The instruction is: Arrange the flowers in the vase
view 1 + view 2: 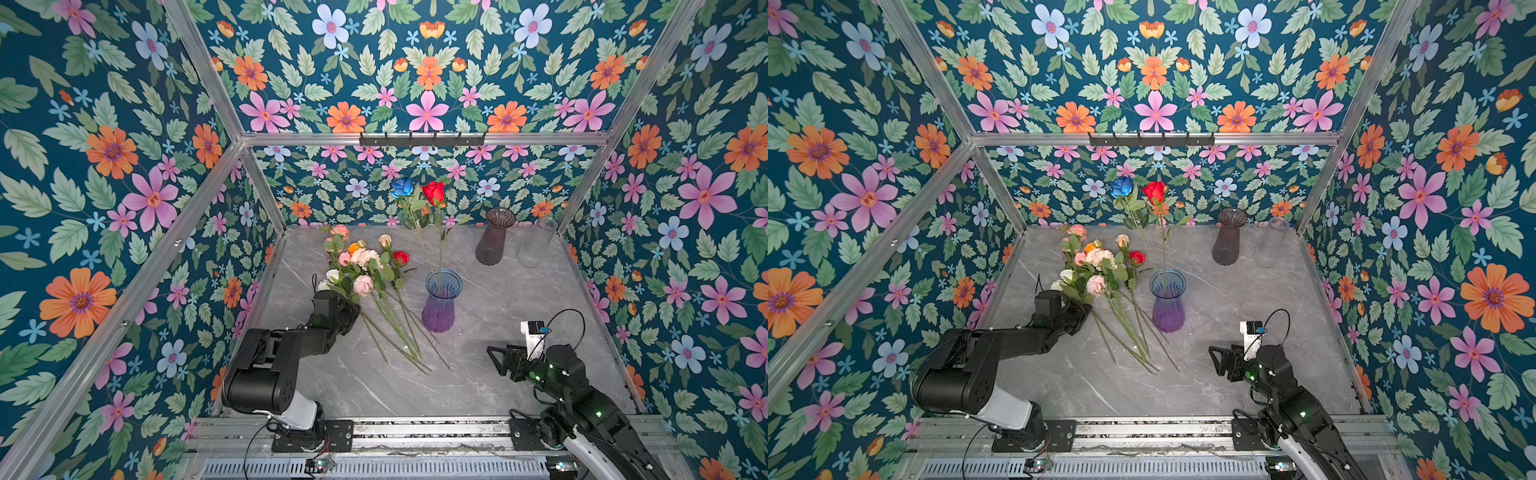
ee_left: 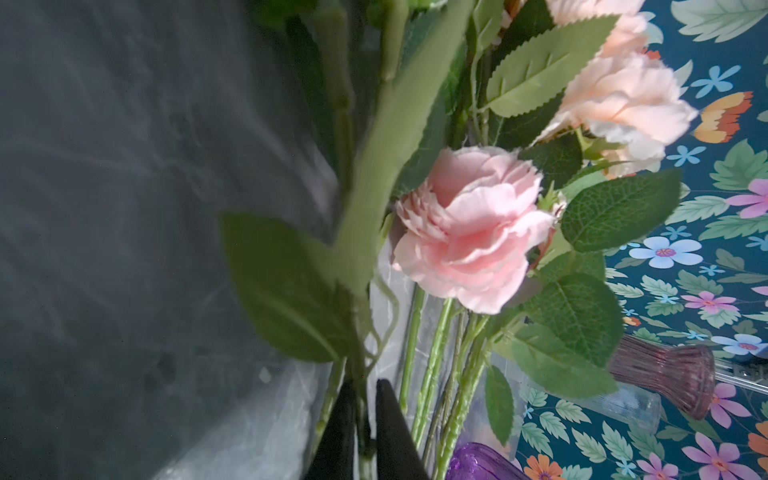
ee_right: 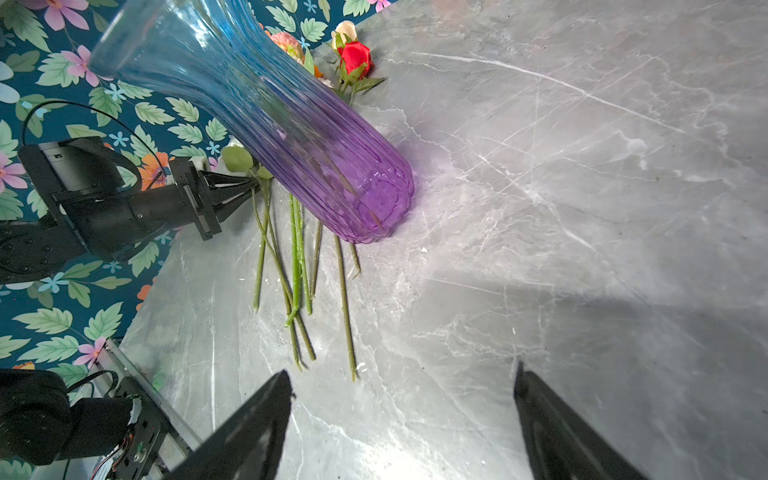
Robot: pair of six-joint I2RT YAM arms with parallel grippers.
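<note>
A blue-to-purple glass vase [image 1: 440, 303] [image 1: 1168, 303] [image 3: 316, 149] stands mid-table and holds a blue rose [image 1: 402, 187] and a red rose [image 1: 433, 192]. Left of it, several flowers [image 1: 363, 266] [image 1: 1098, 266] lie in a pile, their stems [image 3: 297, 266] fanning toward the front. My left gripper [image 1: 355, 310] [image 1: 1087, 310] [image 2: 365, 384] [image 3: 252, 183] sits at the pile's near-left edge, shut on one green stem just below its leaves. A pink peony [image 2: 465, 232] lies just beyond it. My right gripper [image 1: 492, 353] [image 1: 1214, 353] [image 3: 401, 399] hovers open at the front right, nothing between its fingers.
A dark smoky vase [image 1: 494, 237] and a clear glass vase [image 1: 538, 243] stand at the back right. Floral wallpapered walls on aluminium frame posts [image 1: 266, 187] close in the grey marble table [image 1: 519, 299] on three sides.
</note>
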